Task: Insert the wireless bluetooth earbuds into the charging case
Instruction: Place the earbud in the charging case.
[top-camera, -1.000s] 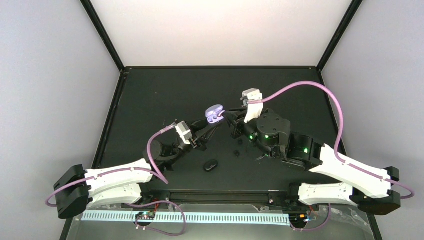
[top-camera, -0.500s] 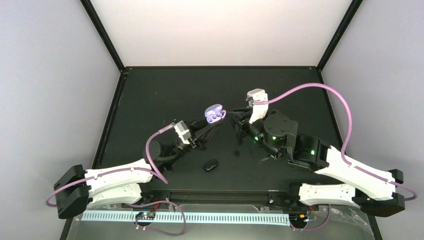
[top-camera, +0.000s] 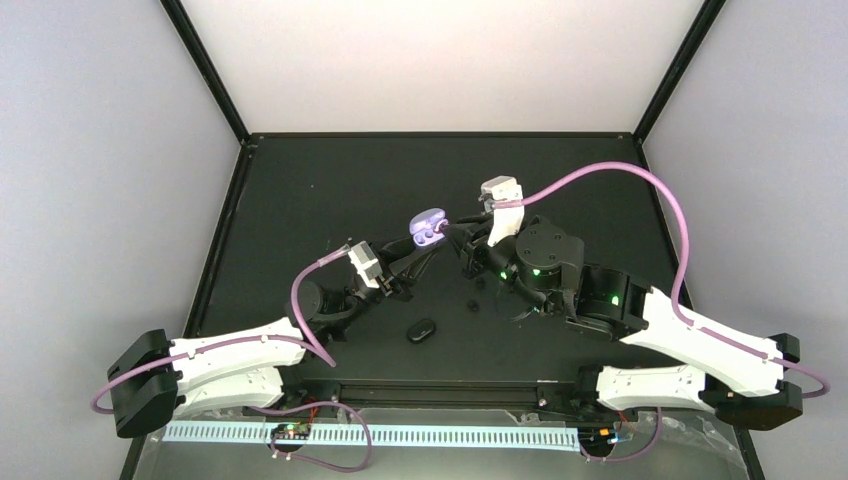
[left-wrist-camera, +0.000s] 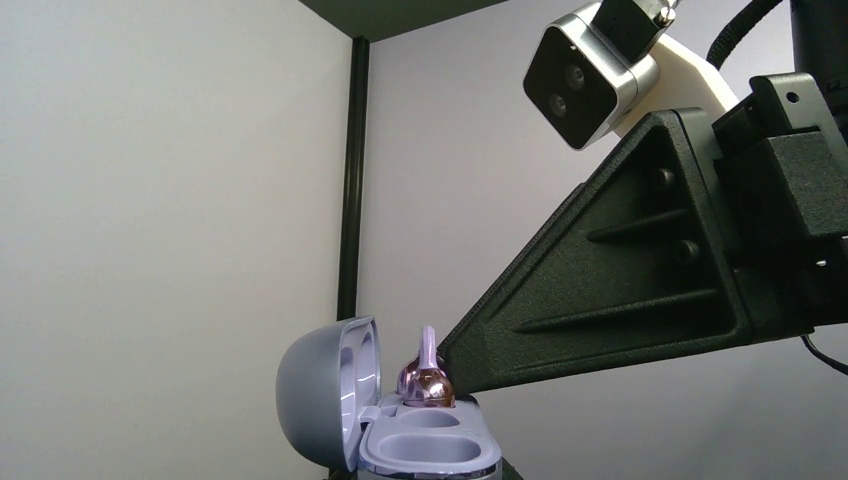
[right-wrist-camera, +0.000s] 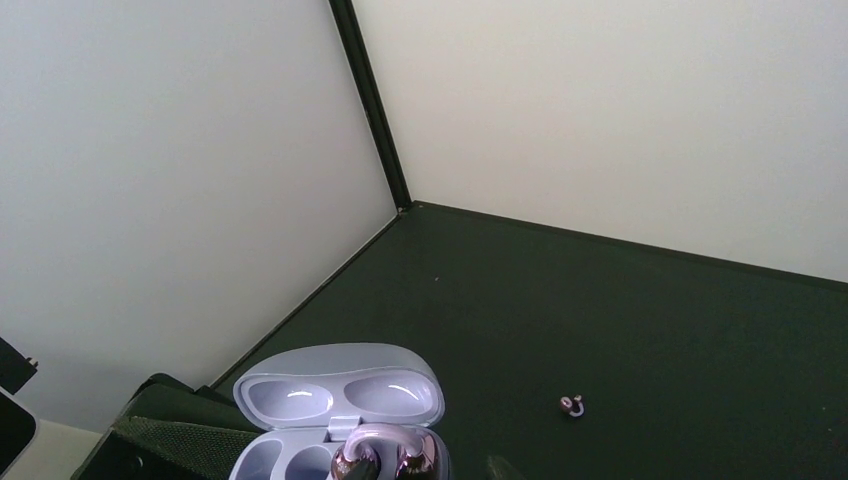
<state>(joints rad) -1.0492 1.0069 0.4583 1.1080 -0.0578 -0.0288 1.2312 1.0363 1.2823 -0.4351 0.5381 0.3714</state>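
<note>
Where the task stands: seating a pinkish earbud (left-wrist-camera: 425, 375) in the open lilac charging case (left-wrist-camera: 425, 455); it stands upright over one socket, not yet down.
Left gripper (top-camera: 424, 243): clenched under the charging case, holding it off the table (top-camera: 300, 190).
Right gripper (top-camera: 456, 232): seemingly pinched on the earbud, at the case's right side.
Second earbud (right-wrist-camera: 572, 405): on the table, beyond and right of the case.
Risk: pressing off-centre could tip the case in its grasp or pop the glossy bud loose; letting go early would leave it perched unseated.
</note>
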